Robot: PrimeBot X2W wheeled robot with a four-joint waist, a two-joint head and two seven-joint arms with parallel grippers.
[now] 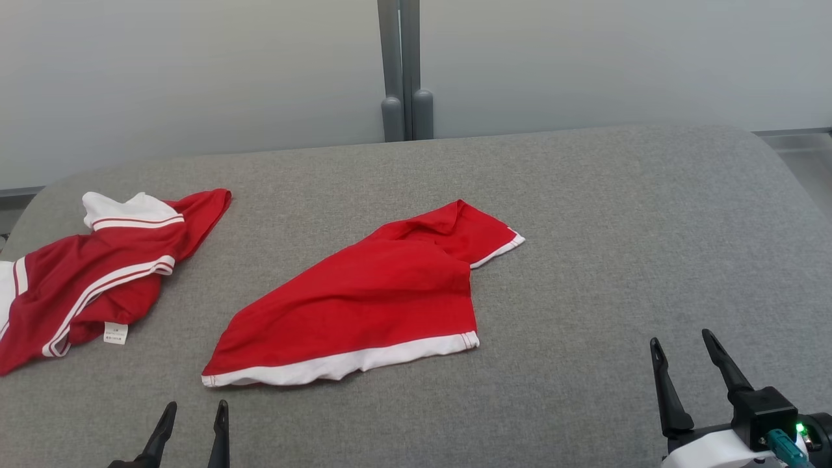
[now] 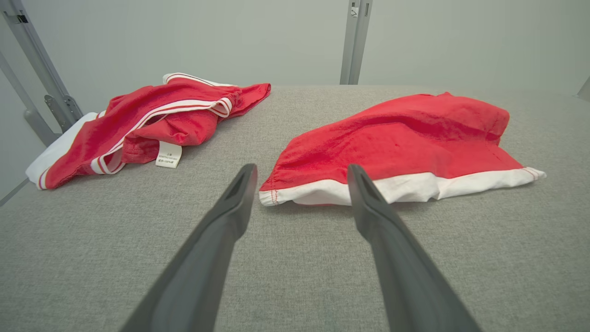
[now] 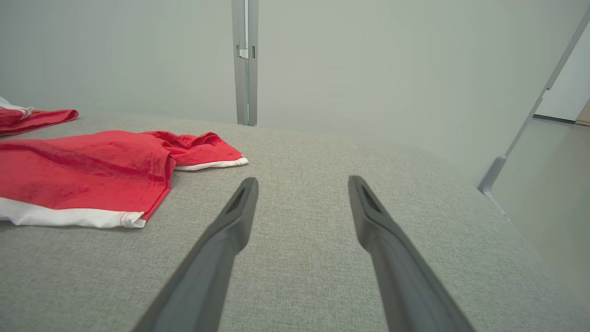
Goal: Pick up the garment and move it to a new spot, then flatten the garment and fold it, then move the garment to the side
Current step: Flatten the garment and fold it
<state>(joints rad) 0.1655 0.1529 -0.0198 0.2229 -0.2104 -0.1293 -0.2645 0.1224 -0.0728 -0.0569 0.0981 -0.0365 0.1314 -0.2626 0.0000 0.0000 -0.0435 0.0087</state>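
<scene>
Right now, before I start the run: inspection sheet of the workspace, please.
Surface: grey fabric surface, flat.
Job's things: red garment, white hem, rumpled, lying in the middle.
Clutter: second red-and-white garment bunched at the left edge, label showing.
Claws: left claw and right claw open, holding nothing.
Cables: teal plug at the right wrist; no loose cable seen.
Surroundings: pale wall, grey post behind.

- A grey fabric table (image 1: 617, 260) carried two things.
- A red garment (image 1: 364, 299) lay rumpled at its middle.
- A striped garment (image 1: 91, 279) lay bunched at the left edge.
</scene>
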